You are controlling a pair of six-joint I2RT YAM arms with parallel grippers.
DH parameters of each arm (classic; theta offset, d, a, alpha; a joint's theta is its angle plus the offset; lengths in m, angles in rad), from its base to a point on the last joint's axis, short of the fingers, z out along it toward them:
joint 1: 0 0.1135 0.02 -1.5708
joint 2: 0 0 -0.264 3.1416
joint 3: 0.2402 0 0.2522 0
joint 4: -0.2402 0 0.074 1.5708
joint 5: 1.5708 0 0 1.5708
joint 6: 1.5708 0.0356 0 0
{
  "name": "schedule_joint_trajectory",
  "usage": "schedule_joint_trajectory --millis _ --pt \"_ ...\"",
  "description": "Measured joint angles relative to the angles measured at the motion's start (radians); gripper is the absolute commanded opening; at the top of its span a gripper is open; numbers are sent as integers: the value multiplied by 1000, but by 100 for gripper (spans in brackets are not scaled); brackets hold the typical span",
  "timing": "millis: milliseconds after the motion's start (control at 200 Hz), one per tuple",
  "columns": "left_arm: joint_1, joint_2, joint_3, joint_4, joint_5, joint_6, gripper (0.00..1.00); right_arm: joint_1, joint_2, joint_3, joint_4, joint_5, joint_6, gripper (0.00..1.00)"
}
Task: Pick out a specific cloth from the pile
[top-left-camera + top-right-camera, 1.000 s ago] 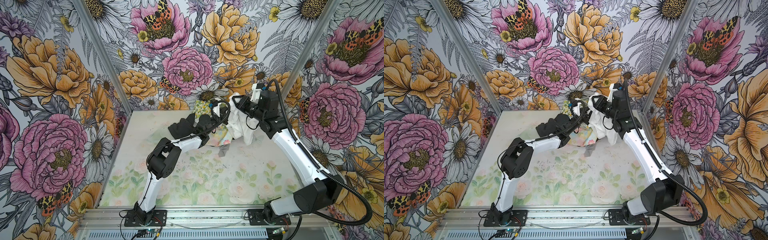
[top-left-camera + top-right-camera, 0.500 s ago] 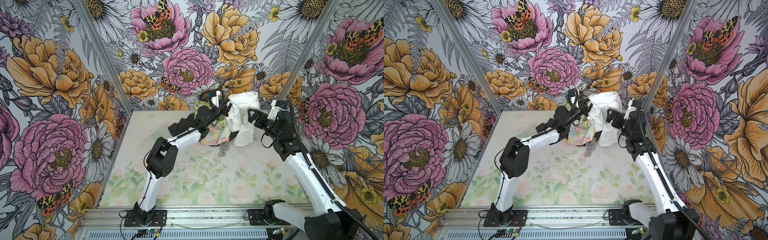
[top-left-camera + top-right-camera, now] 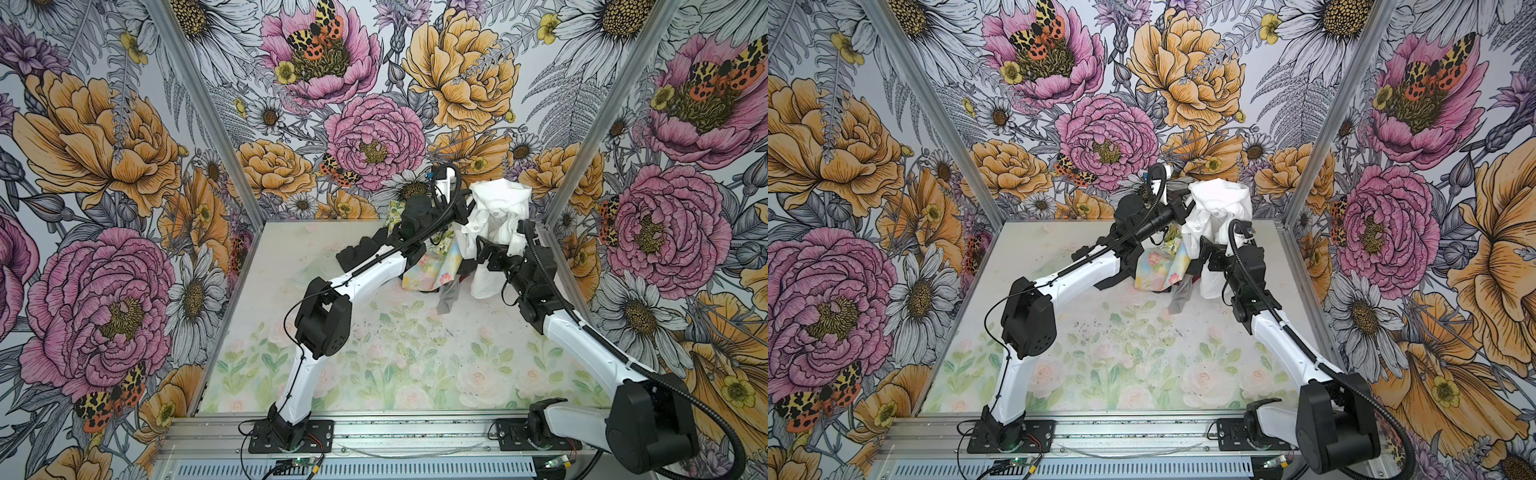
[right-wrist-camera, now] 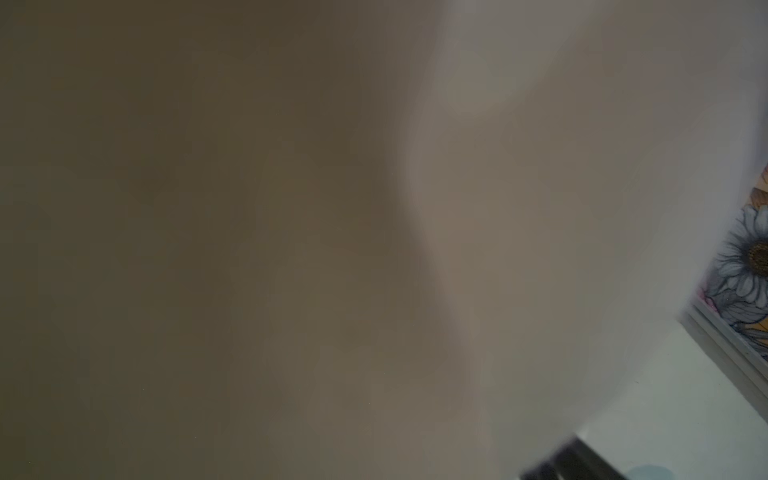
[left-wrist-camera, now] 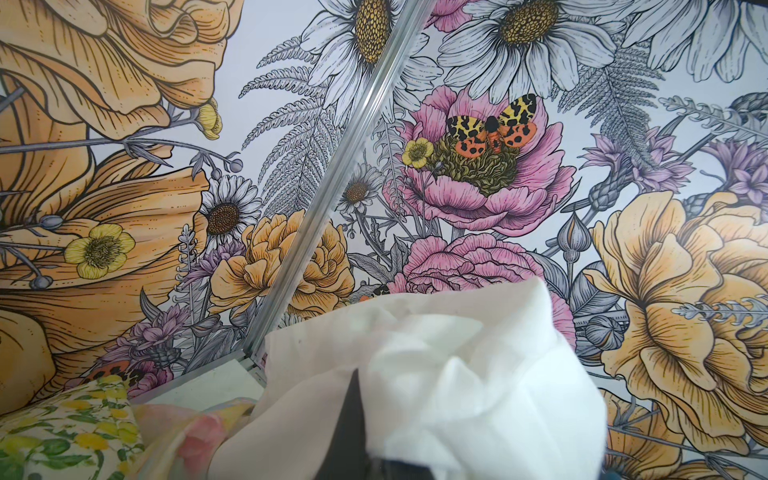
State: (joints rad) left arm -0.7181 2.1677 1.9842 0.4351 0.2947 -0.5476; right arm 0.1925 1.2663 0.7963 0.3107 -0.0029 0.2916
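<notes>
Flowered wallpaper point(image 3: 365, 137) of peonies, daisies and moths rises just beyond my left gripper point(image 3: 464, 202) and on either side of it. Aluminium posts point(image 3: 208, 108) mark the corners. Below it lies a pale rose-print floor point(image 3: 415, 357), evenly lit.

Finding: no text, label, brand, number or sign is legible in any view. Any marking on the small circuit board point(image 3: 300, 462) at the front rail point(image 3: 415, 435) is too small to read. The right wrist view is almost wholly blurred and yields nothing readable.
</notes>
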Motion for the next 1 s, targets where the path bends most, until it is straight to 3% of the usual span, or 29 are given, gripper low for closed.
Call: schedule_joint_trajectory --millis 210,295,445,490,635,875,1001 --pt "1 -23 2 -70 8 4 0 31 187 71 145 47 -70 96" --pt "2 -33 2 -84 10 4 0 31 232 102 205 88 -84 82" --pt "3 -58 1 -104 11 4 0 31 272 173 260 142 -118 27" --pt "6 -67 -1 -107 13 5 0 31 273 190 270 141 -121 0" --pt "17 -109 -29 -110 18 4 0 32 261 220 289 138 -133 0" --pt "56 -154 -98 -67 41 3 0 12 206 322 172 125 -153 0" --pt "60 -163 -147 -38 49 1 16 -16 172 373 101 87 -147 0"
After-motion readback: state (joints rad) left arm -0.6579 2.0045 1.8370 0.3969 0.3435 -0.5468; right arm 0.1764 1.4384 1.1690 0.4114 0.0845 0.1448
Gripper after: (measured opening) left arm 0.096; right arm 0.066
